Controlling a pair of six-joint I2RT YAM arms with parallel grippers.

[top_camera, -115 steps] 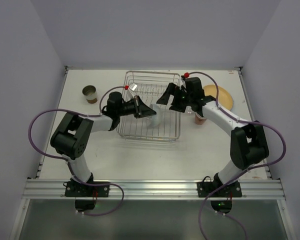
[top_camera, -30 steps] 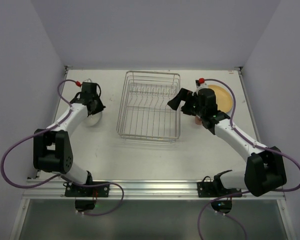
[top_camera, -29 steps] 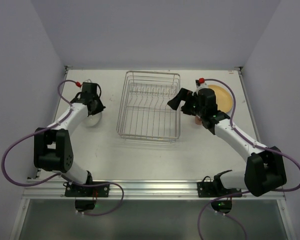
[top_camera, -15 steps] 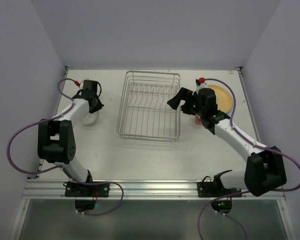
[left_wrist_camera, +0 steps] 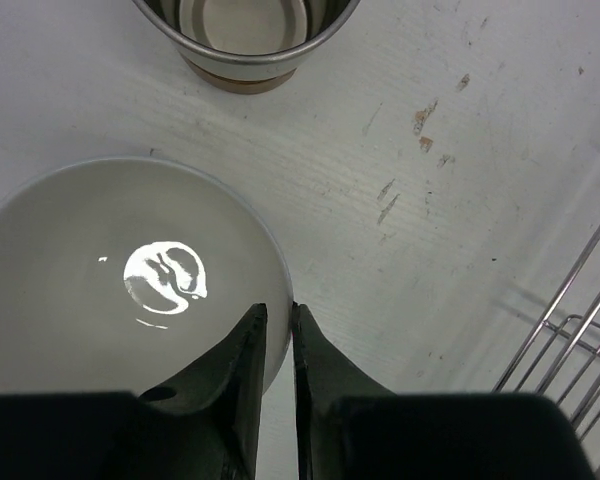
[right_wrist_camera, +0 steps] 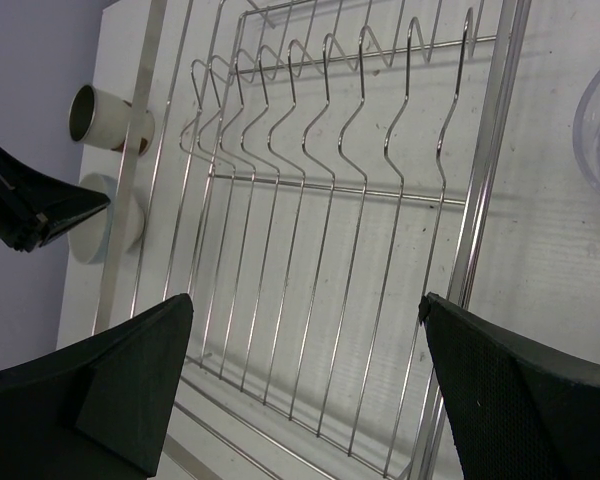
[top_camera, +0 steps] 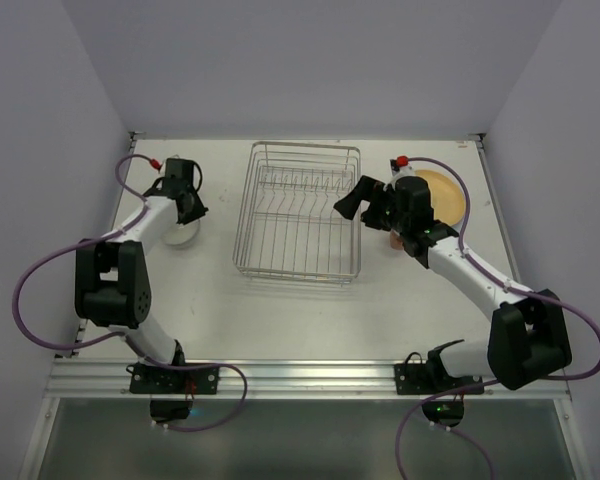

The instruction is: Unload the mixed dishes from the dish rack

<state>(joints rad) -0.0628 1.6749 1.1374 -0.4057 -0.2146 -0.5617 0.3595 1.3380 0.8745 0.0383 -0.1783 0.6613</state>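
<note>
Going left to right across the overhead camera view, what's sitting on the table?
Bowl → rack → plate

The top external view looks down from high behind the near edge of the table [top_camera: 280, 310], holding all four edges and the dish rack [top_camera: 298, 210] by the far edge. The left wrist view hangs close over the far left corner, straight down on the white bowl [left_wrist_camera: 120, 270] and brown cup [left_wrist_camera: 245, 45] (rack wires enter at right). The right wrist view looks left across the rack, sharing that bowl and cup.
</note>
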